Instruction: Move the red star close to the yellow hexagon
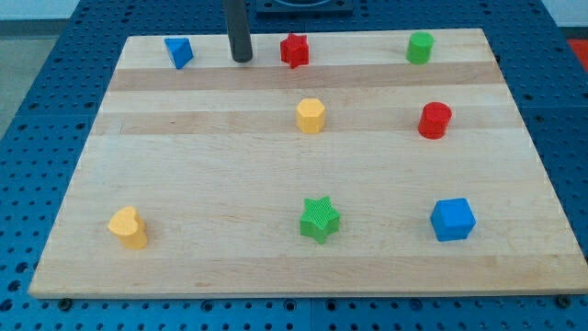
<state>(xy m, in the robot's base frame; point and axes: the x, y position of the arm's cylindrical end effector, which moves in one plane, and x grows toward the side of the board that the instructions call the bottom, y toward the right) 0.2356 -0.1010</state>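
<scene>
The red star (pixel 294 50) sits near the board's top edge, slightly left of centre. The yellow hexagon (pixel 310 116) lies below it, near the board's middle, a short gap apart. My tip (pixel 242 59) rests on the board to the left of the red star, between it and the blue triangle (pixel 179 52). The tip is apart from the star.
A green cylinder (pixel 420 47) is at the top right. A red cylinder (pixel 435 120) lies right of the hexagon. A green star (pixel 319 220) and a blue cube (pixel 452 220) sit near the bottom. A yellow heart (pixel 128 227) is at the bottom left. The wooden board (pixel 184 165) lies on a blue pegboard.
</scene>
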